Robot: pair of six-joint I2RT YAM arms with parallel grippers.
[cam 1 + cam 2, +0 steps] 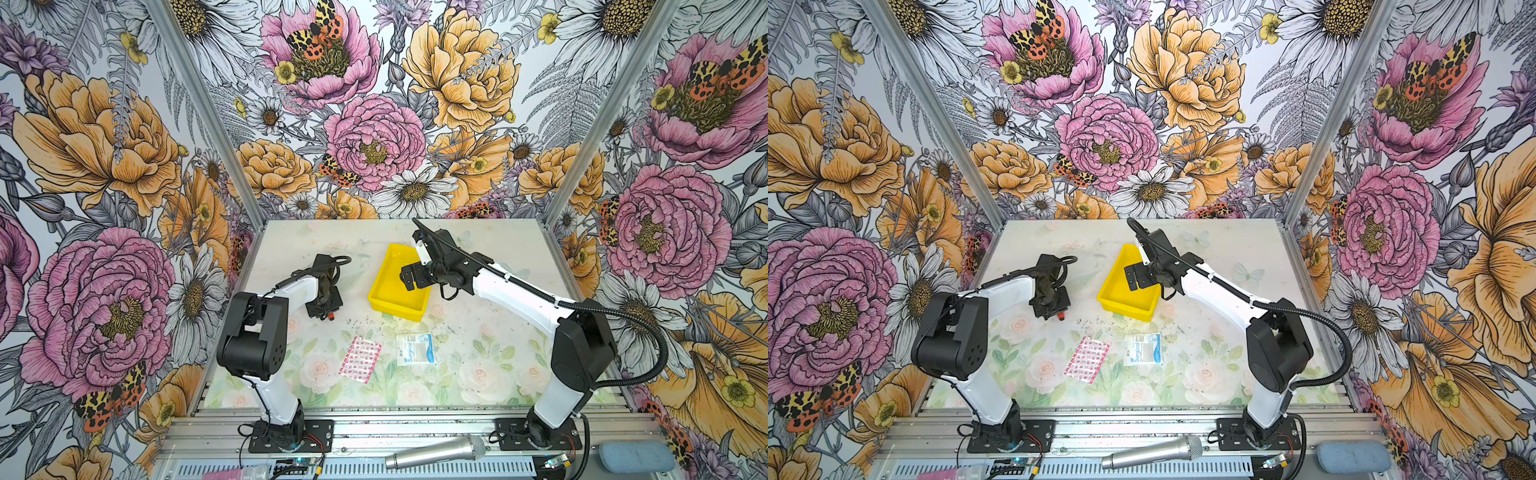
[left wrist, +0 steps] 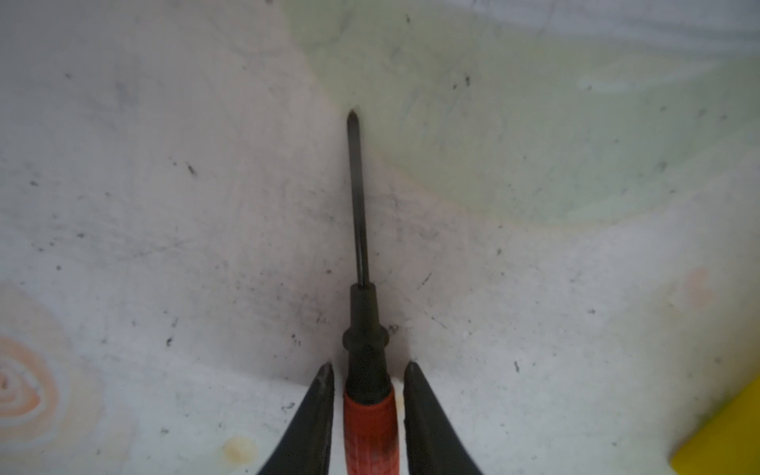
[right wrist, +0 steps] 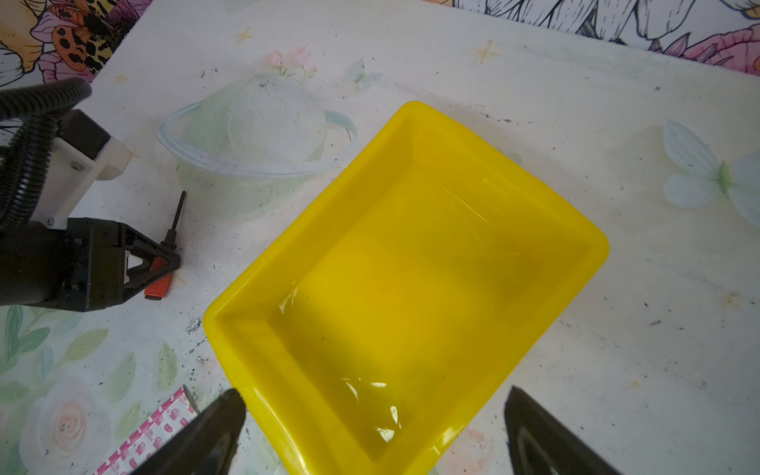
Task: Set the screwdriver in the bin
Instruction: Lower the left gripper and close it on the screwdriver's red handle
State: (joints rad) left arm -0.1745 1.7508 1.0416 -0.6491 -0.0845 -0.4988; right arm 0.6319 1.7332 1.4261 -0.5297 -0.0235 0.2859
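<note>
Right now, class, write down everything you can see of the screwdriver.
The screwdriver is small: an orange-red plastic-looking handle, black collar, thin dark shaft with a pointed tip. It lies flat on the table, outside the bin. The left gripper closely straddles its handle; whether it pinches it is unclear.

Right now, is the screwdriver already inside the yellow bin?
No, in the right wrist view the bin holds nothing, and the screwdriver is on the table outside its rim.
</note>
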